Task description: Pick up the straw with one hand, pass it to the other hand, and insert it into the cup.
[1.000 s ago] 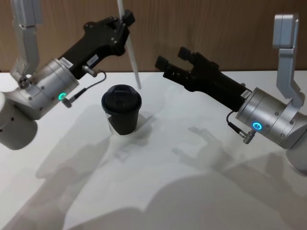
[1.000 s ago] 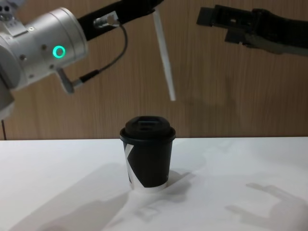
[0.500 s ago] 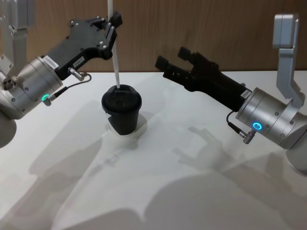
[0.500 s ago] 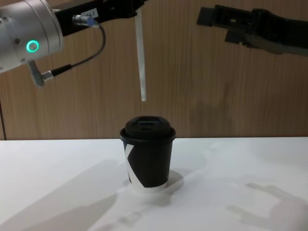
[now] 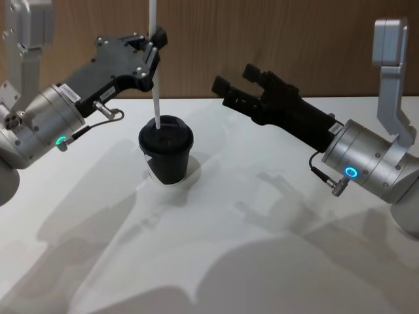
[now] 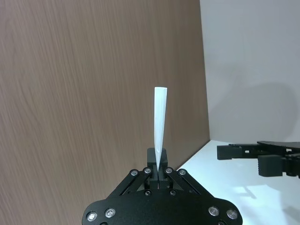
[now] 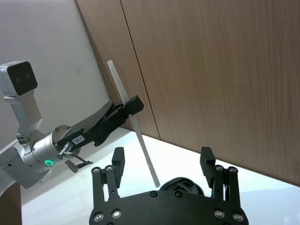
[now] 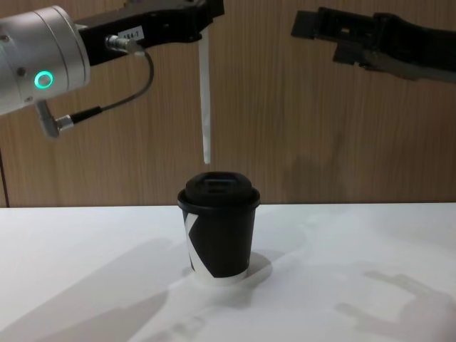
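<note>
Head view: the left gripper (image 5: 156, 42), clamped on the straw (image 5: 156, 91), holds it upright over the cup (image 5: 165, 154), the straw's top cut off by the frame, while the right gripper (image 5: 234, 80) hangs spread wide, well off to the cup's right. Chest view: the straw's lower tip hangs just above the lid, not touching. Left wrist view: the straw's lower length is hidden behind the pinching fingers (image 6: 153, 157).

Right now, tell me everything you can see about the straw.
The straw is thin, straight, white and plastic-looking. It hangs nearly upright, clamped above its middle by the shut left end effector. Its lower tip sits just above the cup, with a small gap to the lid, not yet inserted. The open right end effector stands apart to the right.
</note>
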